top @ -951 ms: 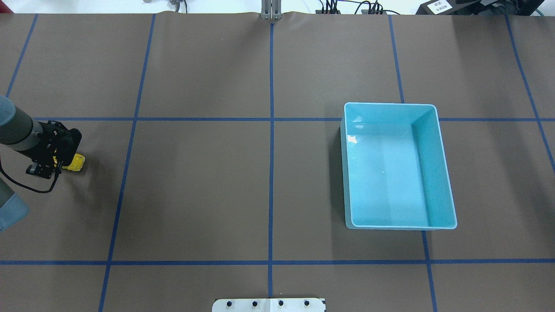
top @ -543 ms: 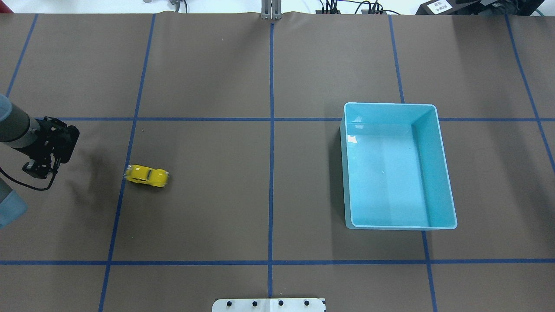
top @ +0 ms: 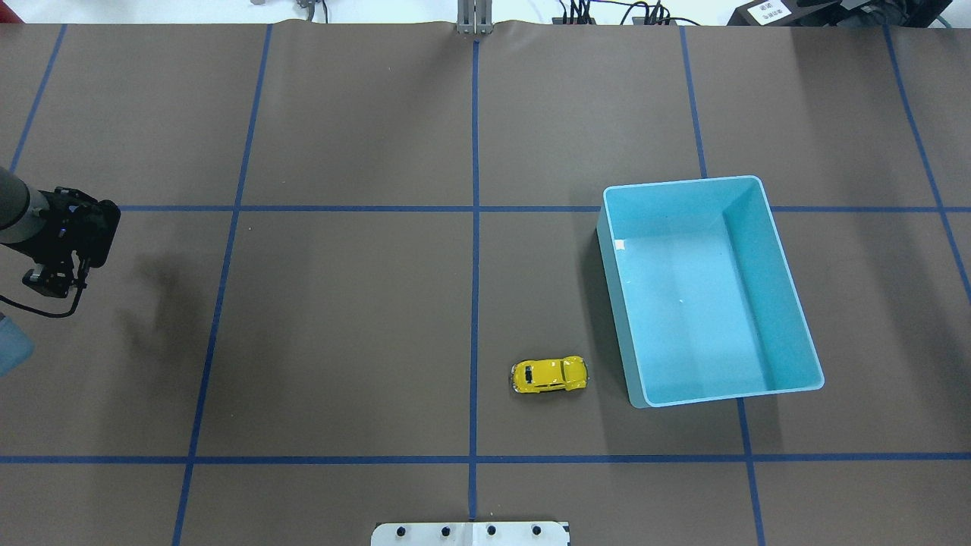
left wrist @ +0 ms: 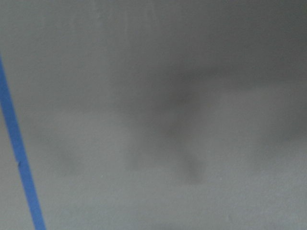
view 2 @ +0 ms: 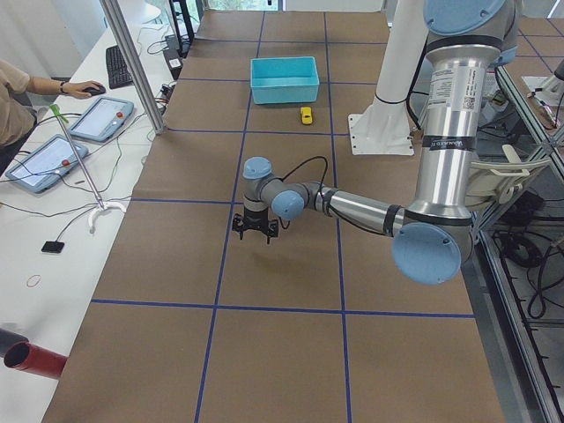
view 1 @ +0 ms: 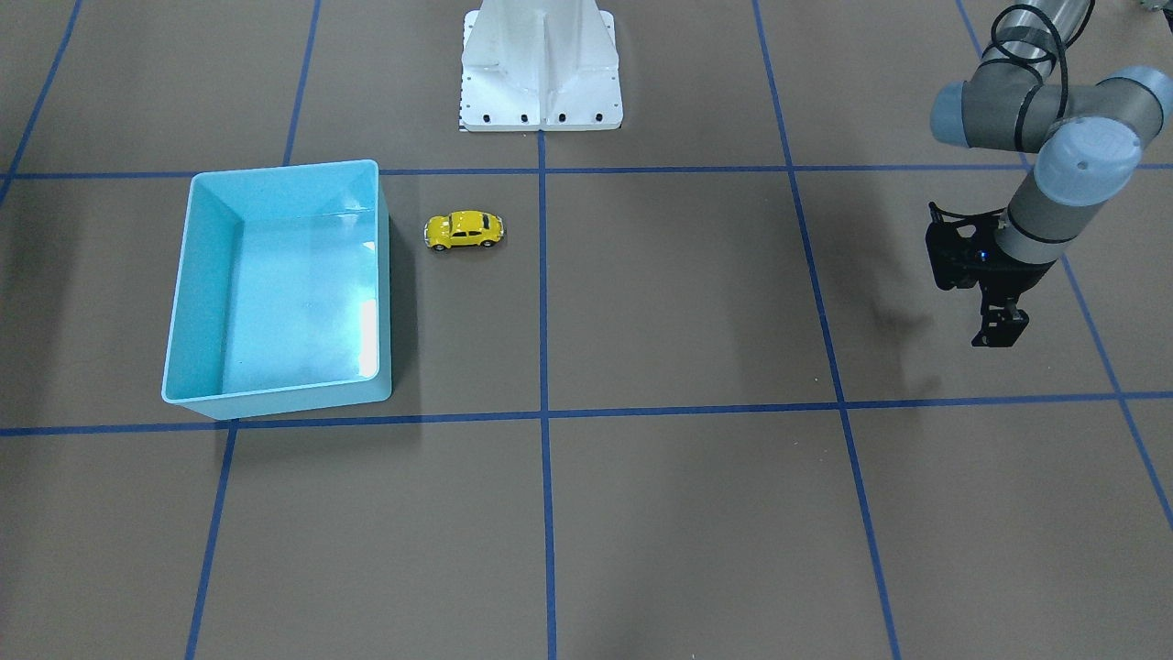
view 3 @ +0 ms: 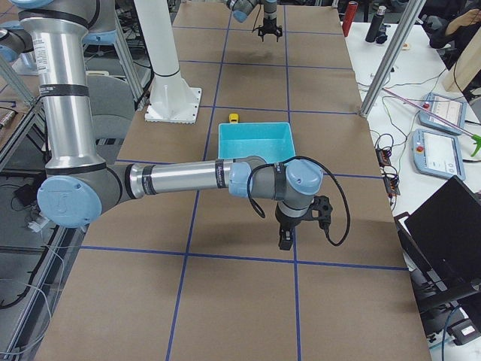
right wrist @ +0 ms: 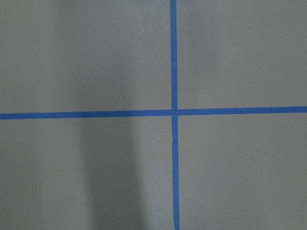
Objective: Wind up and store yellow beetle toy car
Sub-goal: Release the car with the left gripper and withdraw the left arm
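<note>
The yellow beetle toy car (top: pixel 549 374) stands on its wheels on the brown mat, close beside the near left corner of the light blue bin (top: pixel 698 303) and apart from it. It also shows in the front view (view 1: pixel 465 230), next to the bin (view 1: pixel 284 293). My left gripper (top: pixel 50 279) hangs at the far left edge of the table, open and empty, far from the car; it also shows in the front view (view 1: pixel 999 328). My right gripper (view 3: pixel 284 241) shows only in the exterior right view, low over the mat past the bin; it is open.
The mat carries a grid of blue tape lines (top: pixel 475 227). The robot's white base (view 1: pixel 541 64) stands at the table's edge. The bin sits skewed to the grid. Both wrist views show only mat and tape.
The car has left my left gripper and rolled right across the mat to the bin. The bin has been pushed and turned. My left gripper has drawn back to the left.
</note>
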Controlling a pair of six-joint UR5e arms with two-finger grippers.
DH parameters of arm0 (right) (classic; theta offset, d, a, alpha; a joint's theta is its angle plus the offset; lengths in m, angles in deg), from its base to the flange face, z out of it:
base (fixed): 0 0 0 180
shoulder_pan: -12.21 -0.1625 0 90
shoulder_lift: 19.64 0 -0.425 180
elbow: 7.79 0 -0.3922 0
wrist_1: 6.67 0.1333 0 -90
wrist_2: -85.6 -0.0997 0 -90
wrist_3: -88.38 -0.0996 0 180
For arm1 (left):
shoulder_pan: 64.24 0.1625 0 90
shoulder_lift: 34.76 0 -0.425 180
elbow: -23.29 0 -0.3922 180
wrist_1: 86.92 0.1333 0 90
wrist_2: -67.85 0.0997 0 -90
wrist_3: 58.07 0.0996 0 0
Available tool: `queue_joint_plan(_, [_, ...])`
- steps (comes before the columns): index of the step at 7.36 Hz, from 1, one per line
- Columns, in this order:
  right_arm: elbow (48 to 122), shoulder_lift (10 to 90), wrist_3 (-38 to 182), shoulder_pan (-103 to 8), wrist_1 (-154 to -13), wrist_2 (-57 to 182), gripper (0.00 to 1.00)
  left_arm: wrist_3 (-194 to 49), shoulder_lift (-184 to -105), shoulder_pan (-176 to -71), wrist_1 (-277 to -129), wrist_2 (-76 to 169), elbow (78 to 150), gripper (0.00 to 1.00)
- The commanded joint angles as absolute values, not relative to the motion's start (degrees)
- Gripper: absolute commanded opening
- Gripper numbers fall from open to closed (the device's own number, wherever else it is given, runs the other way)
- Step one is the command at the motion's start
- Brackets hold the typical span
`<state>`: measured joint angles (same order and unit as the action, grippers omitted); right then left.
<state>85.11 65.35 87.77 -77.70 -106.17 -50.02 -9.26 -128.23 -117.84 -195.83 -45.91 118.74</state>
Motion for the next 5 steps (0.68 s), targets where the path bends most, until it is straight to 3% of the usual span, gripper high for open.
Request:
queue_joint_plan(1, [85.11,65.35,87.77,-77.70,-106.17,-50.02,1.00,-17.60,-128.10,-120.65,-195.81,-46.15,118.74,1.00])
queue_joint_plan(5, [85.11,63.34,87.77,-77.44,-106.25,-50.02,1.00,-57.79,-128.54,-130.31,-190.03,-57.63,119.00,1.00])
